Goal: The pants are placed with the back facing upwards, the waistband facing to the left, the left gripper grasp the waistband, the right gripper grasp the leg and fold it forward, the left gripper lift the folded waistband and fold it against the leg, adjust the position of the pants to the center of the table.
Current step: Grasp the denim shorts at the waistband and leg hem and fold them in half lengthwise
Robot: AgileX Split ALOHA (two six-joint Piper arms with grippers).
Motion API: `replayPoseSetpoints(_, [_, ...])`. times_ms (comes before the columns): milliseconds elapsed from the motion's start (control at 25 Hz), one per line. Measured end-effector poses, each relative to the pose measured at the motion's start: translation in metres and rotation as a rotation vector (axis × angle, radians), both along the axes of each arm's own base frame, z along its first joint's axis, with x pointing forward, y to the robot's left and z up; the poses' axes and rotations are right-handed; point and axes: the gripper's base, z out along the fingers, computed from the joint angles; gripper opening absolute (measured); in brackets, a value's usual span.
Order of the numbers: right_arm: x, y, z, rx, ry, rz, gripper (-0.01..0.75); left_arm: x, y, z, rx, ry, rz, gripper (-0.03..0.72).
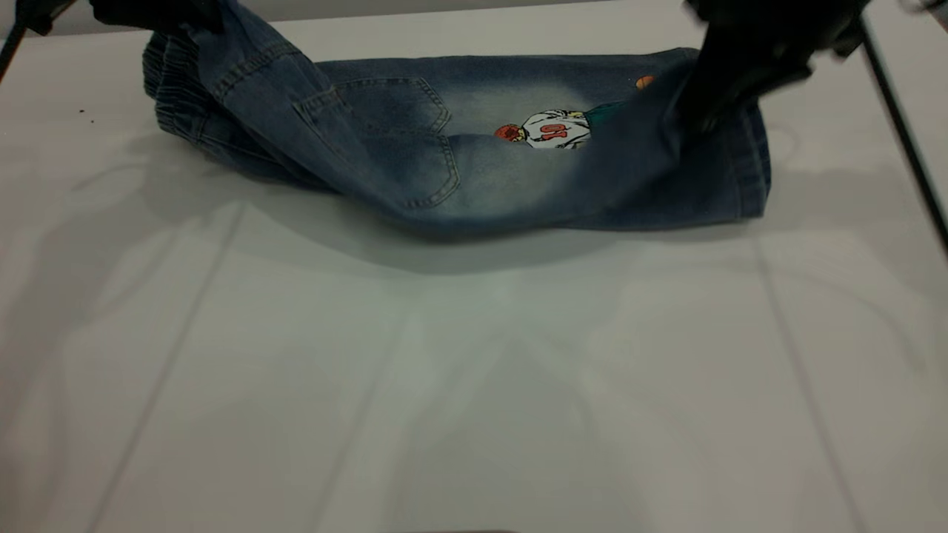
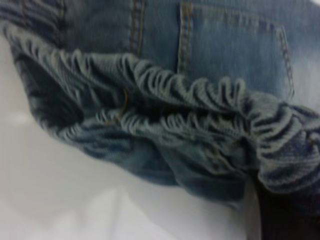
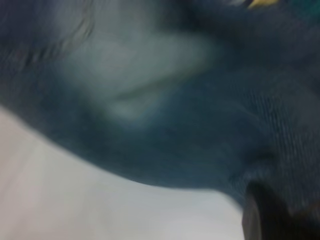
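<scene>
Exterior view: faded, probably soft pants (image 1: 444, 155)

pants (image 1: 459, 148) across the table's (image 1: 474, 385) far side

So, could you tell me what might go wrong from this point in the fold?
1. The pants sag in the middle between the left gripper and right gripper, so the fold may land crooked.
2. The waistband is bunched where it is held, so it could slip free.
3. The pants sit near the table far edge, so the cloth could drag over it.
</scene>
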Motion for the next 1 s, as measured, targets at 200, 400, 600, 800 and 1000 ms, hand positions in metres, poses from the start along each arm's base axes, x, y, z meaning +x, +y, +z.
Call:
replayPoseSetpoints(200, [0.019,-0.024,0.017,-0.008,-0.063,-0.07,0.034,0.007,0.004,0.003,0.009,-0.069,0.07,0.09])
replayPoseSetpoints(400, [0.027,-0.029,0.018,-0.029,-0.126,-0.122,0.034,0.013,0.01,0.007,0.033,-0.14,0.133,0.09])
replayPoseSetpoints(600, [0.034,-0.031,0.019,-0.035,-0.185,-0.18,0.034,0.019,0.015,0.0,0.056,-0.177,0.191,0.09])
replayPoseSetpoints(800, [0.039,-0.029,0.015,0.006,-0.213,-0.195,0.034,0.023,0.015,-0.033,0.027,-0.104,0.236,0.09])
replayPoseSetpoints(1000, [0.045,-0.026,0.005,0.05,-0.241,-0.212,0.038,0.027,0.018,-0.056,0.025,-0.077,0.289,0.09])
